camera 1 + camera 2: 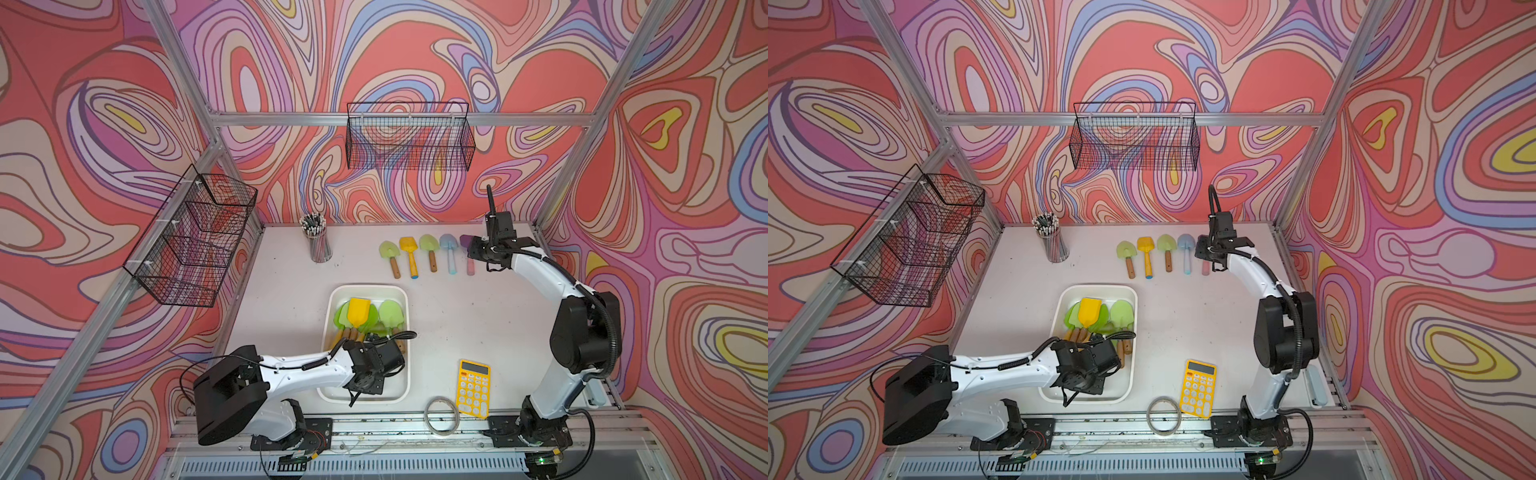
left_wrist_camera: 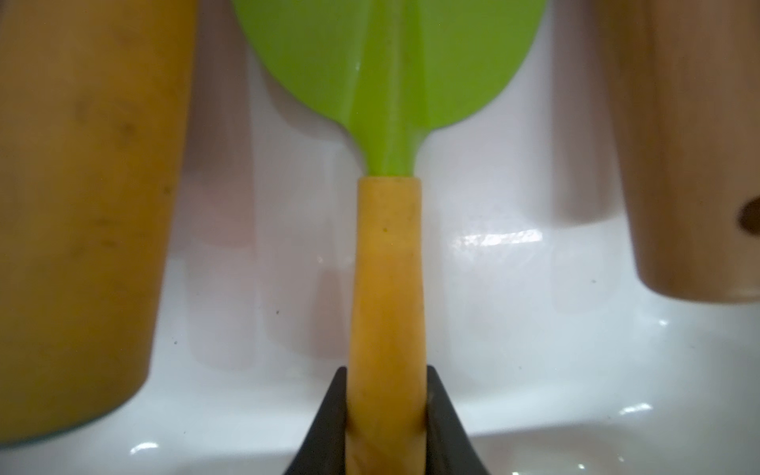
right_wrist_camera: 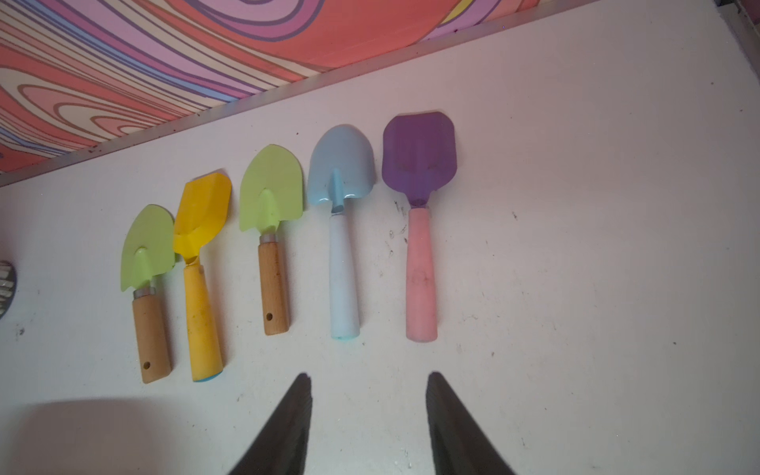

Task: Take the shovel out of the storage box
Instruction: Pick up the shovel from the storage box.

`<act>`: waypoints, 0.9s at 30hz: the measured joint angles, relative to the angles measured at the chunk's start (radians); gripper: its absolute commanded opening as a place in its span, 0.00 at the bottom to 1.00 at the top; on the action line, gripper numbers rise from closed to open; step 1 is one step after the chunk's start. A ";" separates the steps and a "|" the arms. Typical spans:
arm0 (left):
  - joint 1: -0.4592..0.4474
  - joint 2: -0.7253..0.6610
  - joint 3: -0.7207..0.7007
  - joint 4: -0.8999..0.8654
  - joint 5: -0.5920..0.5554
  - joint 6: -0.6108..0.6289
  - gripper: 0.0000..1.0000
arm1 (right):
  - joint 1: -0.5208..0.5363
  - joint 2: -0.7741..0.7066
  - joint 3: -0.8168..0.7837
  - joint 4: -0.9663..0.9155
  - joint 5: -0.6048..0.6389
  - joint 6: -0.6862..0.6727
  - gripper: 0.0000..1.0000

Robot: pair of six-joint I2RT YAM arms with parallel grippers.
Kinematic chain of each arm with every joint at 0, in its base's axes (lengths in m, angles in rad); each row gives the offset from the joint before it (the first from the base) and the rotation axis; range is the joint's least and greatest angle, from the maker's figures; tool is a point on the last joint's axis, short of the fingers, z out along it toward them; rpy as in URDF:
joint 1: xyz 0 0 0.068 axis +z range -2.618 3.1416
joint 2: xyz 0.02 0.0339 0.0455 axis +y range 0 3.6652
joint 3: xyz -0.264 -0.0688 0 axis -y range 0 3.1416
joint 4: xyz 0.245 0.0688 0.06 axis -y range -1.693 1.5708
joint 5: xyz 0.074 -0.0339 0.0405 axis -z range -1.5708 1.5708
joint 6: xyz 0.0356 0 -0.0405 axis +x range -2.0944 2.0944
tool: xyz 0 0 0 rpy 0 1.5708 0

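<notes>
The white storage box (image 1: 370, 287) (image 1: 1097, 287) sits at the table's front middle. It holds several shovels: a yellow-bladed one (image 1: 358, 312) and green-bladed ones (image 1: 391, 313). My left gripper (image 1: 376, 358) reaches into the box from the left. In the left wrist view it (image 2: 386, 370) is shut on the yellowish wooden handle of a green shovel (image 2: 390, 61), low over the box's white floor (image 2: 514, 329). My right gripper (image 3: 368, 376) (image 1: 478, 249) hovers open and holding nothing at the back right, near the handle ends of a row of shovels.
Several shovels lie in a row at the back: green (image 1: 390, 254), yellow (image 1: 409, 253), green (image 1: 430, 248), blue (image 1: 449, 249), purple with a pink handle (image 3: 419, 230). A yellow calculator (image 1: 473, 388), tape roll (image 1: 441, 415), pencil cup (image 1: 319, 243) and wire baskets (image 1: 409, 137) (image 1: 191, 237) surround them.
</notes>
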State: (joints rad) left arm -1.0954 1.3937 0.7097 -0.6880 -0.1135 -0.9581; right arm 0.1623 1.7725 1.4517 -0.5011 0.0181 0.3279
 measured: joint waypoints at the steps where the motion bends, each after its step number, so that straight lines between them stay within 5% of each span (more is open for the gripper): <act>1: 0.000 -0.001 0.000 0.000 0.000 0.000 0.00 | 0.008 -0.007 -0.004 0.001 0.000 0.000 0.46; 13: 0.030 -0.196 0.069 -0.066 -0.040 0.036 0.00 | 0.095 -0.173 -0.140 0.030 -0.036 0.025 0.46; 27: 0.368 -0.366 0.134 0.006 0.178 0.182 0.00 | 0.114 -0.367 -0.314 0.157 -0.319 0.149 0.48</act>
State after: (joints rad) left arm -0.7273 1.0275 0.8436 -0.6823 0.0647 -0.7765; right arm 0.2764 1.4055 1.1374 -0.3439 -0.3004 0.4770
